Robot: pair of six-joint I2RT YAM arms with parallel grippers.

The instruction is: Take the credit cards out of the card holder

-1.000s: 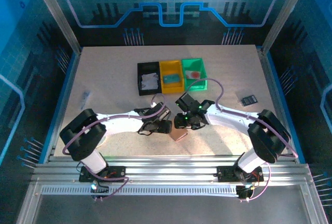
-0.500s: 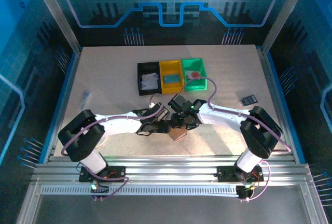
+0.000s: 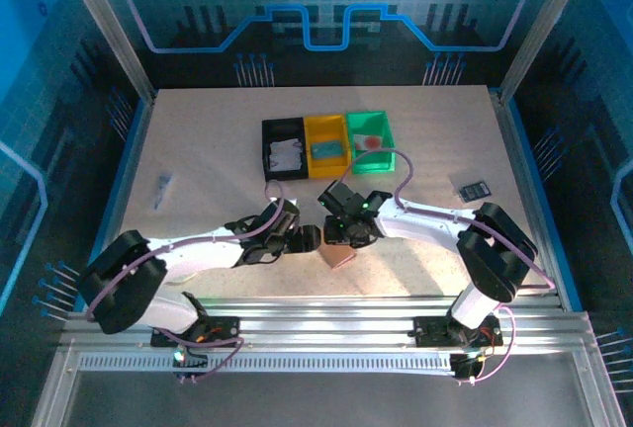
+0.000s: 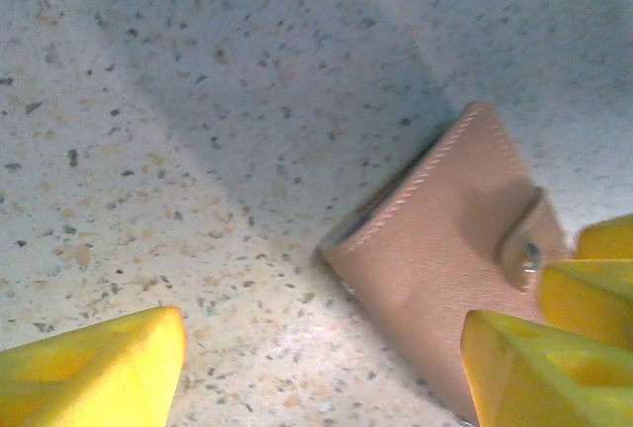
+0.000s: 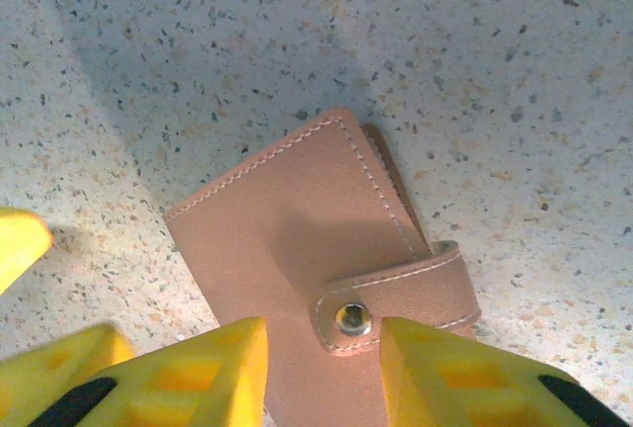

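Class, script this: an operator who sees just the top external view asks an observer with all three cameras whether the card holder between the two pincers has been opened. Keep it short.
Operator: Is it open yet?
Observer: No. From the right wrist, the card holder lies folded, its strap fastened by the snap.
Operator: Where is the right pincer?
Observer: The right pincer has its jaws apart, one on each side of that snap.
Operator: And the left?
Observer: The left pincer stands wide open, and the holder lies much nearer one jaw than the other. I cannot tell whether they touch.
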